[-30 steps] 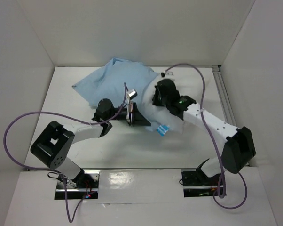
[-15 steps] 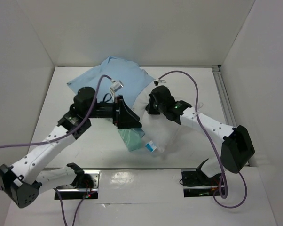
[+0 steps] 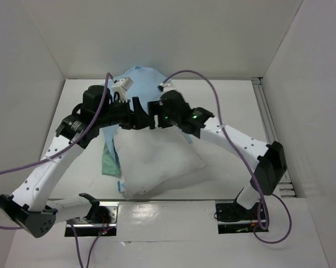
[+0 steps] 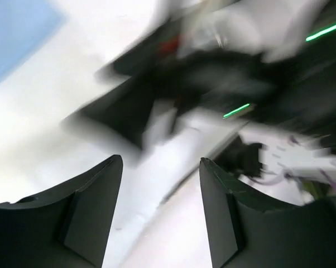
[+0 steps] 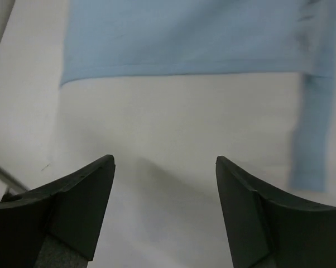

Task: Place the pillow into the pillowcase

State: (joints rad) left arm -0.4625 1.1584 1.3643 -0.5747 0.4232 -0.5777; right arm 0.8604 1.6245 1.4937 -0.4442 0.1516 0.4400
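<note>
Left pincer [image 4: 161, 162] and right pincer [image 5: 164, 159] are gaping empty; the pillow [image 3: 157, 162] is lying bare nearside of them (insertion seemingly unstarted), pillowcase [image 3: 143, 72] beyond.

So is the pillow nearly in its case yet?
Not nearly. Done: little that shows; the white pillow lies mostly bare on the table, with the pillowcase bunched behind it and a green bit poking out at its left. In hand: nothing; the left gripper and right gripper are both open and empty, over the pillow's far edge. Left: nearly the whole job of sliding the pillow inside.
</note>
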